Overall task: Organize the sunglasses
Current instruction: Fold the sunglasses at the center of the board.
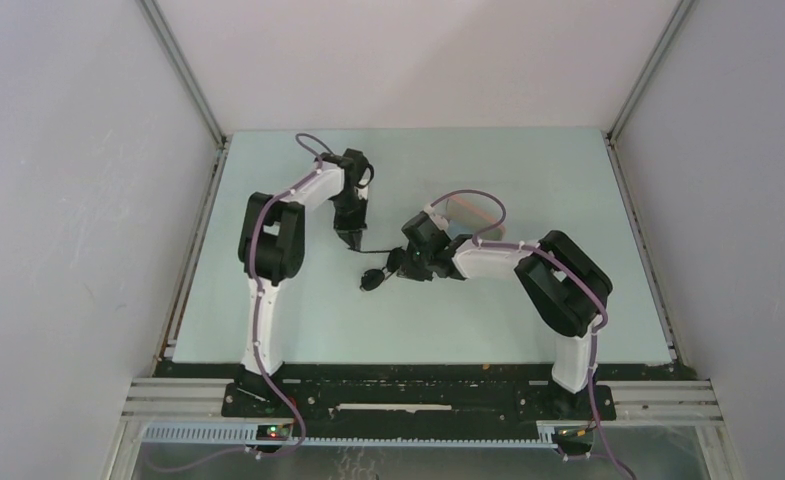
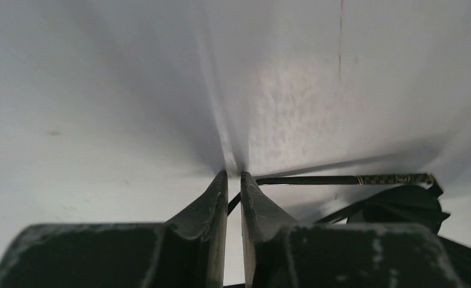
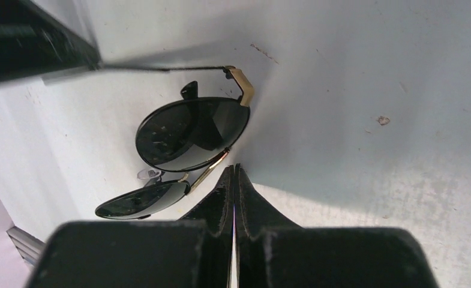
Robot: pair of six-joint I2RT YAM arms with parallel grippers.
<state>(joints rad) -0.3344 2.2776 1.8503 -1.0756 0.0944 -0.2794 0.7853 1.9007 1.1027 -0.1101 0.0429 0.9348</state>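
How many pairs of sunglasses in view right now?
1. The sunglasses are mid-table, between the left gripper and the right gripper. Parts of the table are covered, so another could be hidden.

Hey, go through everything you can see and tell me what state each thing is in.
sunglasses, one wire arm swung open, held by the left claw
left claw, shut on that wire arm
right claw, shut at the frame's gold bar
pink case, partly hidden, open or shut unclear

The pale green table [image 1: 268, 300] carries the sunglasses [image 1: 372, 279] and, nearby, a pinkish case [image 1: 465, 210].
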